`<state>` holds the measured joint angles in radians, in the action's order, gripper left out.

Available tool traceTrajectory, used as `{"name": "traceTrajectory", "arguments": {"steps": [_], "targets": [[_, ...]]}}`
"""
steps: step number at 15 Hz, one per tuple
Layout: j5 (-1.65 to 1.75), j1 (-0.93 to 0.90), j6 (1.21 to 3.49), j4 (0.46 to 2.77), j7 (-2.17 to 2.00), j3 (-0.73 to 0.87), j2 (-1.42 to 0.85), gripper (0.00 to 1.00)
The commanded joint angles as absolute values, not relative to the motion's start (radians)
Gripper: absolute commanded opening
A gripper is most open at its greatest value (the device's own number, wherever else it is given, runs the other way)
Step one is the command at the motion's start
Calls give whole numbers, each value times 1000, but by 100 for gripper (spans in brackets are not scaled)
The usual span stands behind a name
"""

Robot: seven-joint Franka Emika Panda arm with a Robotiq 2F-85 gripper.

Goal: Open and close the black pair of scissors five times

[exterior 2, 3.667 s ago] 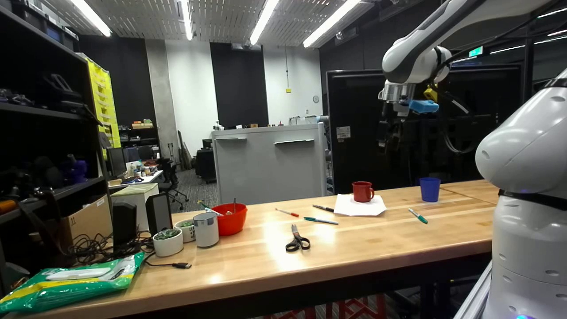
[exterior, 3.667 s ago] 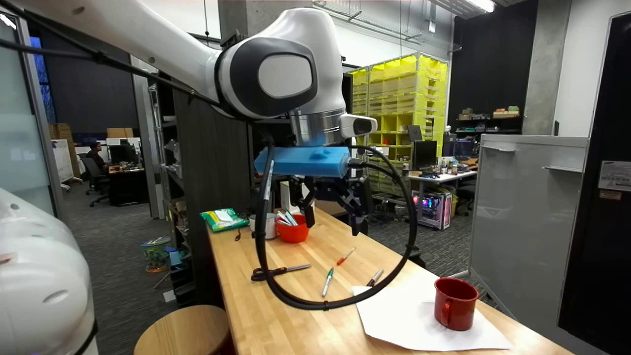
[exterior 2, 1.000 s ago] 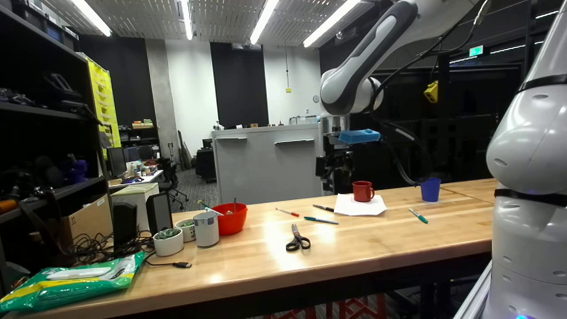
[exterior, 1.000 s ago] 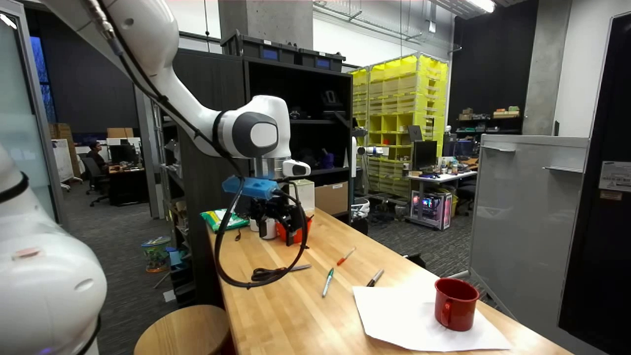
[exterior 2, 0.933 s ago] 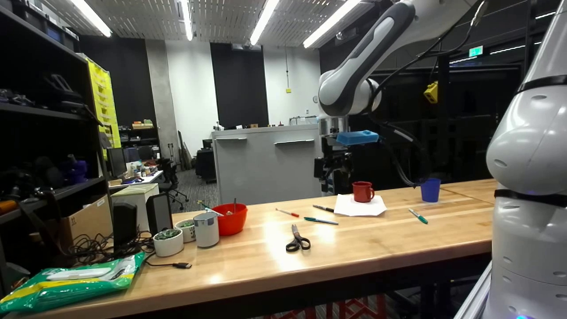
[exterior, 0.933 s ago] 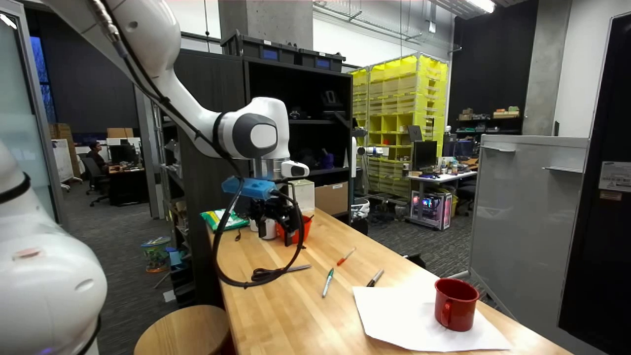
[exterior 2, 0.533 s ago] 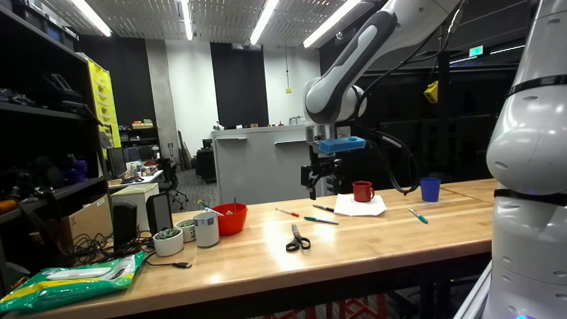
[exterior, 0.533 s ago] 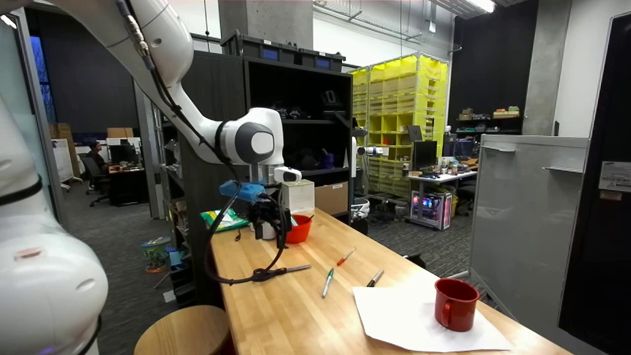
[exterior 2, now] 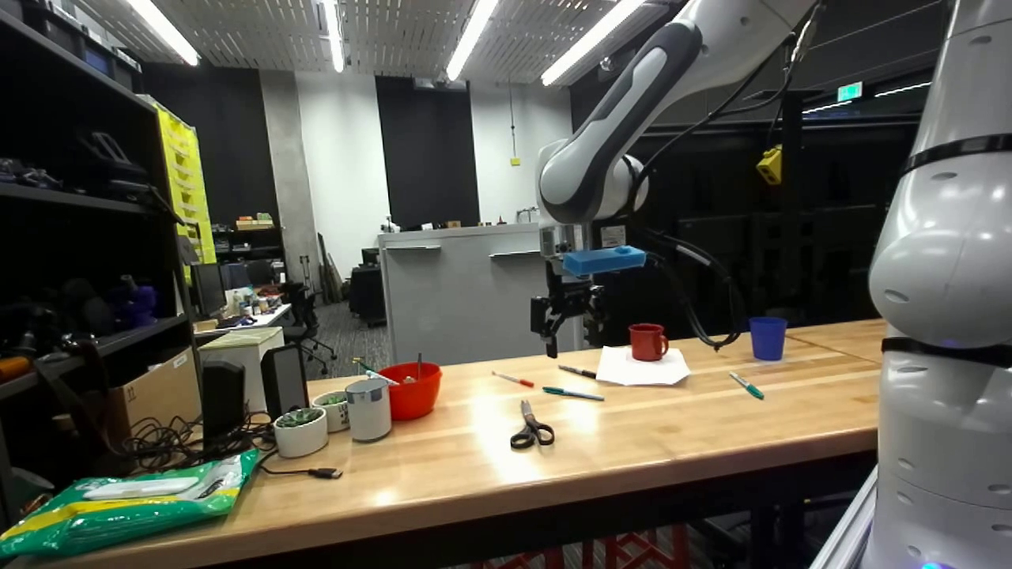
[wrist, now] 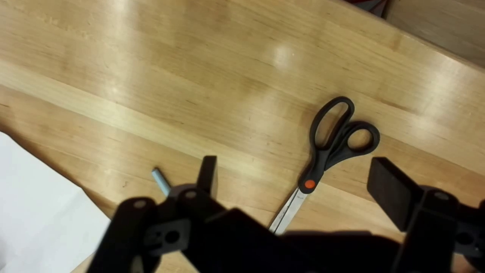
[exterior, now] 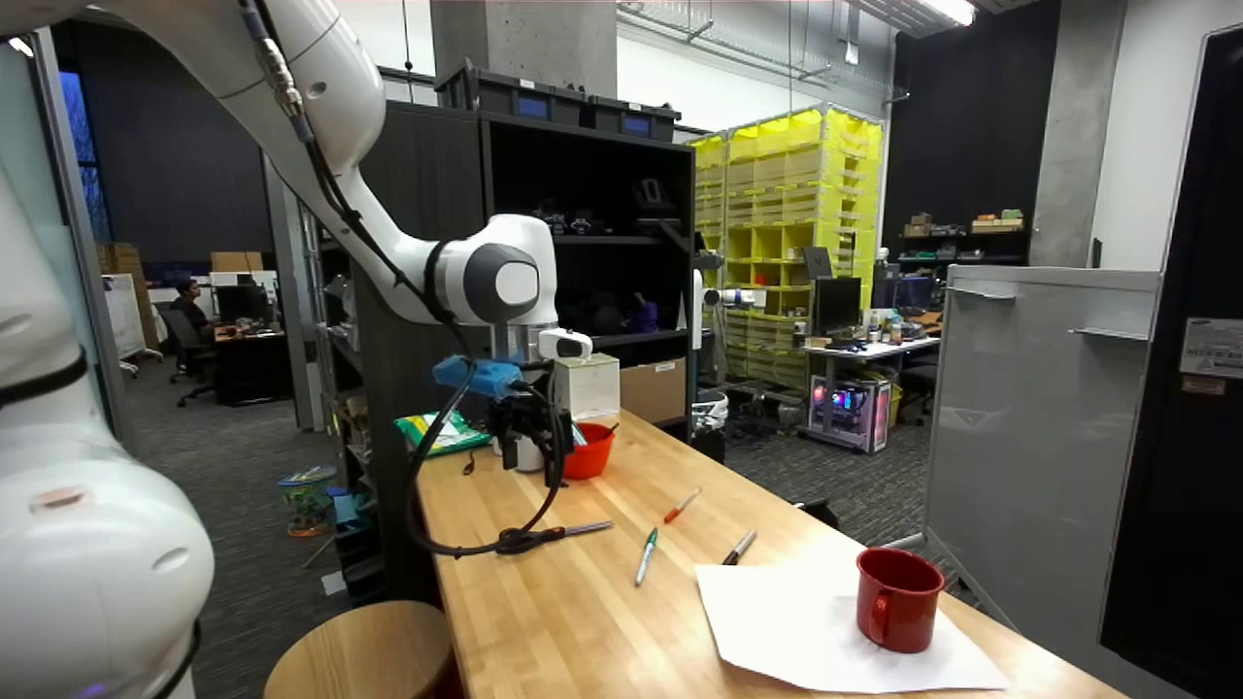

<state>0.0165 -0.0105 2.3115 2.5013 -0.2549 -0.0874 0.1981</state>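
The black pair of scissors [wrist: 318,161] lies flat on the table, with black looped handles, an orange pivot and silver blades nearly together. It also shows in both exterior views [exterior: 573,530] [exterior 2: 530,427]. In the wrist view the blade tips are hidden behind the gripper's body. My gripper [wrist: 297,180] is wide open and empty, above the table. In the wrist view the scissors' pivot appears between the two fingers, with the handles beyond the fingertips. The gripper shows in both exterior views [exterior: 532,458] [exterior 2: 571,336], apart from the scissors. The gripper's cable loop partly crosses the handles in an exterior view.
A red mug [exterior 2: 648,341] stands on white paper [exterior 2: 636,369]. Green [exterior 2: 573,393], black [exterior 2: 577,371] and red [exterior 2: 512,378] pens lie nearby. A red bowl [exterior 2: 417,391], a grey-white can [exterior 2: 368,409] and a blue cup [exterior 2: 768,338] stand on the table [exterior 2: 656,450].
My arm has moved down and across from the red mug's side toward the scissors, slowing in the last half second. The gripper stays open. The scissors have not moved.
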Motion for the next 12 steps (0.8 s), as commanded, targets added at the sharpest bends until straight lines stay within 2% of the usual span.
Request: {"name": "traceTrajectory", "arguments": {"steps": [1,12], "targets": [[36,-11,2312,2493,-290,-90,187,100],[64,-59,2291,2373,-578,-145,11,100]]}}
